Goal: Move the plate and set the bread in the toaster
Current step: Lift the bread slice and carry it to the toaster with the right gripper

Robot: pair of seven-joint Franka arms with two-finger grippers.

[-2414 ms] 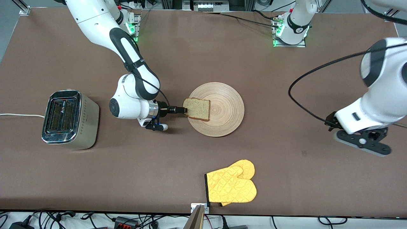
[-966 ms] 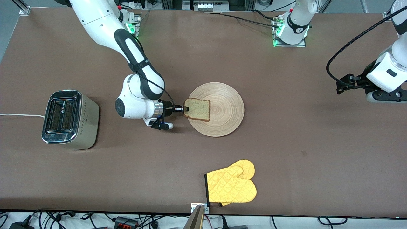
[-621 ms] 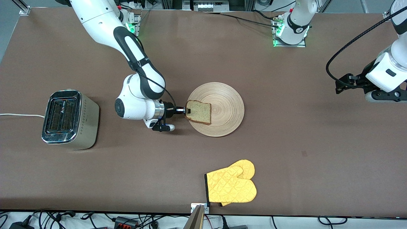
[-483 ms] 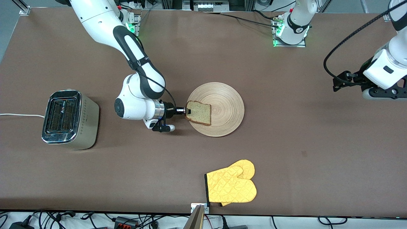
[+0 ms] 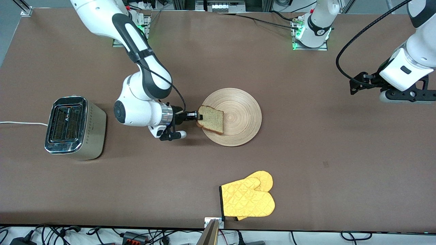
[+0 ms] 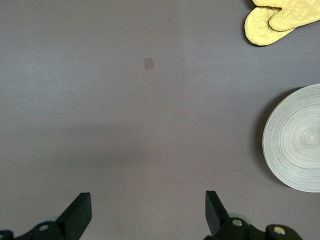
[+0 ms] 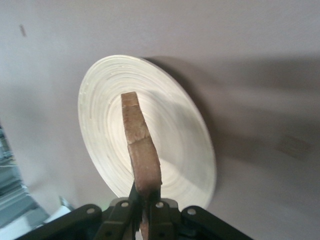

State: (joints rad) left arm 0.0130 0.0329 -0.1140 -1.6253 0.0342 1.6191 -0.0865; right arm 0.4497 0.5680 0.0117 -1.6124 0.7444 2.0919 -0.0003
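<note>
Bread is pinched by its crust edge in the clenched right gripper, tilted up over the plate on the side toward the toaster. A yellow oven mitt lies nearer the front camera than the plate. The right arm reaches down from its base, wrist tilted. The left gripper hangs spread wide, holding nothing, over bare table toward the left arm's end from the plate.

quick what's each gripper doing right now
Right gripper: shut on the bread, over the plate.
Left gripper: open, empty, over bare table.
</note>
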